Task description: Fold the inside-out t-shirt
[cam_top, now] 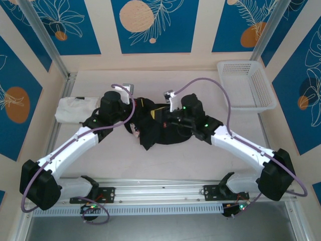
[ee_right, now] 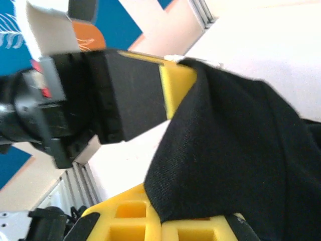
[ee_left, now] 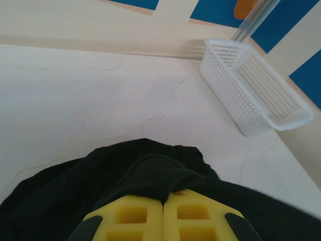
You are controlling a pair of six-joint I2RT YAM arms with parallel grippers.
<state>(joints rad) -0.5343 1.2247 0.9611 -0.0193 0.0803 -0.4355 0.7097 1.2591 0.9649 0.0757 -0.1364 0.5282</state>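
1. So, the left gripper (ee_left: 163, 213) has its pads pressed together with a fold of the black shirt (ee_left: 150, 170) pinched between them. The cloth spills out just ahead of the tips.
2. The right gripper (ee_right: 159, 225) is clamped too. A flap of the same shirt is caught between its yellow pads and drapes up and away from it.
3. Key bit: the two grippers sit close and point at each other. The shirt is bunched and held up above the table (cam_top: 200, 160), running from one to the other, so its long axis goes gripper to gripper. Neither arm is nearer, since both are on it. My guess is they'll need to pull apart along that line to spread it out, because it's nowhere near flat enough to fold.
4. Count: one shirt and two grippers. One white garment (cam_top: 75, 109) lies off the left gripper's outer side. One basket (cam_top: 246, 85) sits well beyond the right gripper. Both are apart from the shirt.
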